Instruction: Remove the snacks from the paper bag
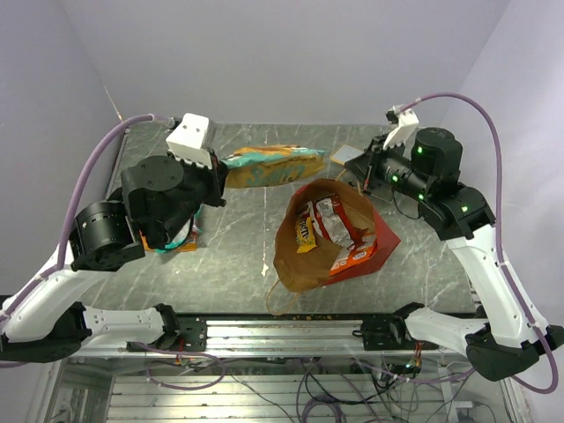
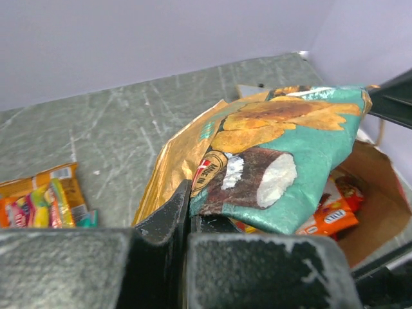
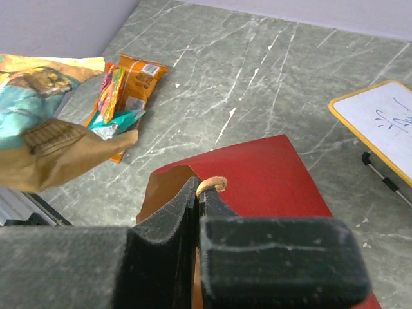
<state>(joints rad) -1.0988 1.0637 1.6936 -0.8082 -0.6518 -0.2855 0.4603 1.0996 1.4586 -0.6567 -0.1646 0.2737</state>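
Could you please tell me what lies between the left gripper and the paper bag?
The teal-and-gold chip bag, held in the left gripper with its jaws shut, spans that gap toward the paper bag; the top view shows it.

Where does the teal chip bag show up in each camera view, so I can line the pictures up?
Top external: the teal chip bag is upper centre, gripped by the left hand.
Left wrist: it fills the centre and right, just beyond the fingers.
Right wrist: it is at the left edge.
Shared landmark: the paper bag, seen in all three.
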